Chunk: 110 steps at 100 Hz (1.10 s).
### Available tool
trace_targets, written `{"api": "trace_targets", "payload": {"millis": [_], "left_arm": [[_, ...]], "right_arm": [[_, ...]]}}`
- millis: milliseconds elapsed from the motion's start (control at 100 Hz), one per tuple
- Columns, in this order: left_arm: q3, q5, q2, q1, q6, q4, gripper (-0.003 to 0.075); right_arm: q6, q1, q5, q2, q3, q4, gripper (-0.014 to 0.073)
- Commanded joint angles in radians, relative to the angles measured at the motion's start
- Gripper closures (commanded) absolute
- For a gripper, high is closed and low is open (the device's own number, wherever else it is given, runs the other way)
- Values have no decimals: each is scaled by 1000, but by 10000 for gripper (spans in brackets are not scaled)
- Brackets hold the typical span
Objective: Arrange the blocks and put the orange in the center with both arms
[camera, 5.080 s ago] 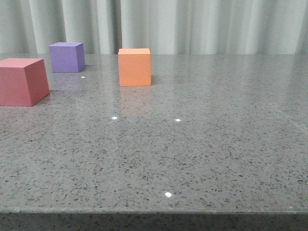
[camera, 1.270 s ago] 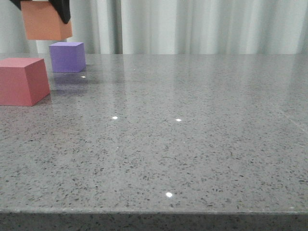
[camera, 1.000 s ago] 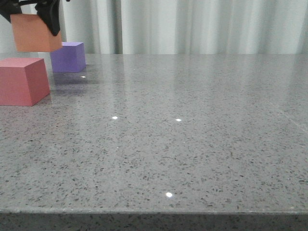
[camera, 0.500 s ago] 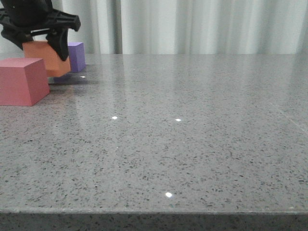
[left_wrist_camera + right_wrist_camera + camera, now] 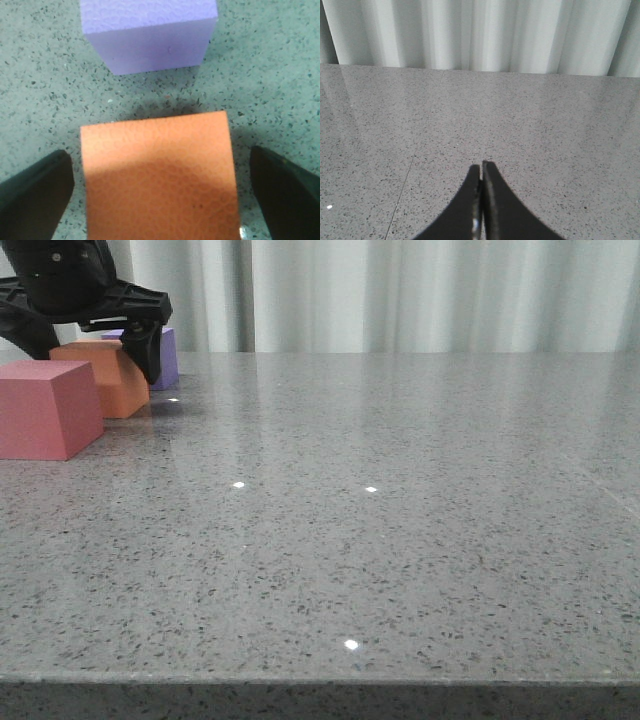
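The orange cube (image 5: 110,382) stands on the grey table (image 5: 400,500) at the far left, between the pink-red cube (image 5: 45,410) in front of it and the purple cube (image 5: 169,358) behind it. My left gripper (image 5: 97,360) straddles the orange cube from above and is open. In the left wrist view a strip of table shows between each dark finger (image 5: 35,195) and the sides of the orange cube (image 5: 157,175), with the purple cube (image 5: 150,35) a short gap beyond. My right gripper (image 5: 481,166) is shut on nothing, over bare table, and is out of the front view.
Pale pleated curtains (image 5: 400,290) hang behind the table's far edge. The table's front edge (image 5: 320,678) runs along the bottom of the front view. A thin seam line (image 5: 402,187) crosses the speckled surface near the right gripper.
The left gripper carried the orange cube down from above, set it on the table between the pink-red and purple cubes, and let go of it.
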Motion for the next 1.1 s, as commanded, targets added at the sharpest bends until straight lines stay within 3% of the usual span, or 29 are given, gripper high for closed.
{"api": "trace_targets", "payload": {"millis": [0,260,380,550,800,1090], "left_arm": [[-27,-56,-104,1,0,9,29],[-23,-94,-294,28,0,11,29],[60,-148,-402,70,0,13,29],[289,-246,-594,127,-8,-1,29],[656,-417,-913,127,-8,-21,29],[970,-475,-1273,127,-8,9,57]], "right_arm": [[-6,-7,-79,-2,-24,-8,660],[-6,-7,-79,-2,-24,-8,660],[-6,-7,-79,-2,-24,-8,660],[-6,-7,-79,-2,-24,-8,660],[-6,-7,-79,-2,-24,-8,660],[-6,-7,-79,-2,-24,-8,660]]}}
